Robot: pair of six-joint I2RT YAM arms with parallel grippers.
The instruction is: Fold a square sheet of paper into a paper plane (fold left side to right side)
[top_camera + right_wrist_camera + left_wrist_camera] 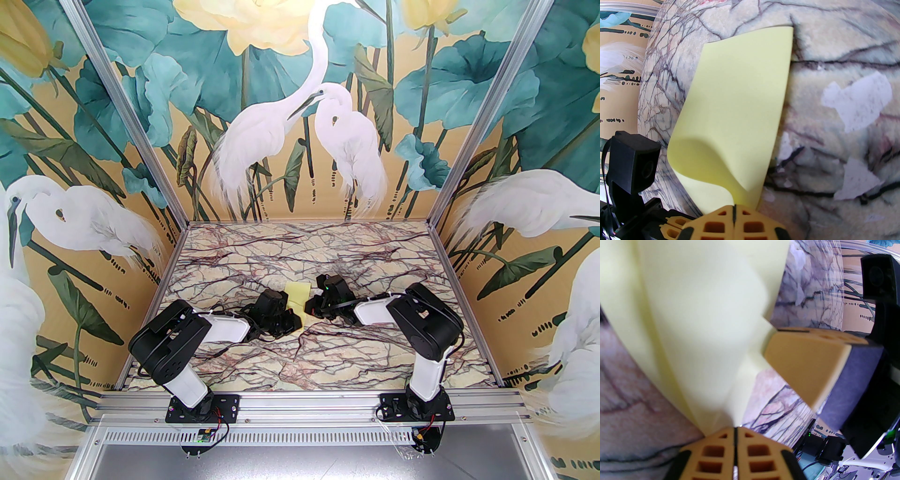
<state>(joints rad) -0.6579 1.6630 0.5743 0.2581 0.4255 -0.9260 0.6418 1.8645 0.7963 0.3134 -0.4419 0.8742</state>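
Left pincer and right pincer both clamp the square sheet of paper.
Its near edge curls up from their closed fingertips; its far end lies on the marbled desk, white scraps nearby.

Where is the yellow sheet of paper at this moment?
In the top view the square sheet of paper sits mid-table between the two arms, pinched by the left gripper on its left and the right gripper on its right.
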